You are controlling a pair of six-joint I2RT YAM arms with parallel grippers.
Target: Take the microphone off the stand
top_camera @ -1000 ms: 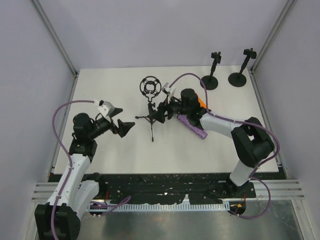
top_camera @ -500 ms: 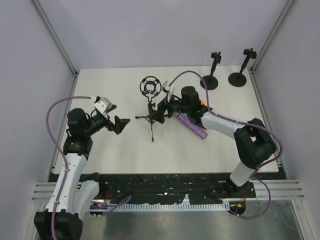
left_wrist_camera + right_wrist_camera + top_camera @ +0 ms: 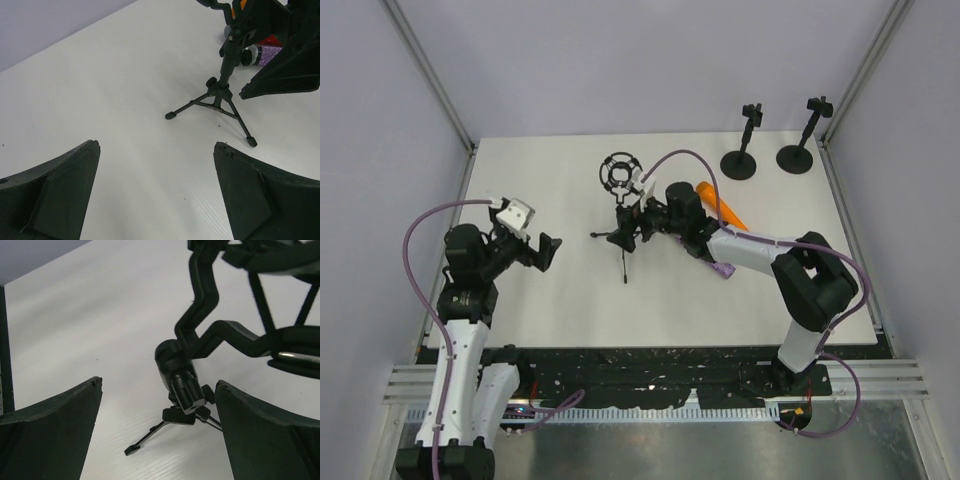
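Note:
The black tripod stand (image 3: 623,236) sits mid-table with an empty ring-shaped shock mount (image 3: 619,174) on top. The purple microphone (image 3: 722,266) lies flat on the table to its right, partly under my right arm; in the left wrist view the microphone (image 3: 266,54) shows behind the stand (image 3: 220,96). My right gripper (image 3: 638,224) is open right at the stand, and in its own view the stand's stem (image 3: 185,387) stands between the spread jaws of the right gripper (image 3: 157,387), not touched. My left gripper (image 3: 545,250) is open and empty, well left of the stand; the left gripper (image 3: 156,150) faces the stand.
An orange cone-shaped object (image 3: 719,204) lies behind my right arm. Two round-based black stands (image 3: 739,160) (image 3: 794,155) stand at the back right corner. The white table (image 3: 550,300) ends at metal frame rails on both sides.
My right gripper has opened wide and slid left up to the stand's stem, uncovering the orange object. My left arm has drawn back to the left, away from the stand.

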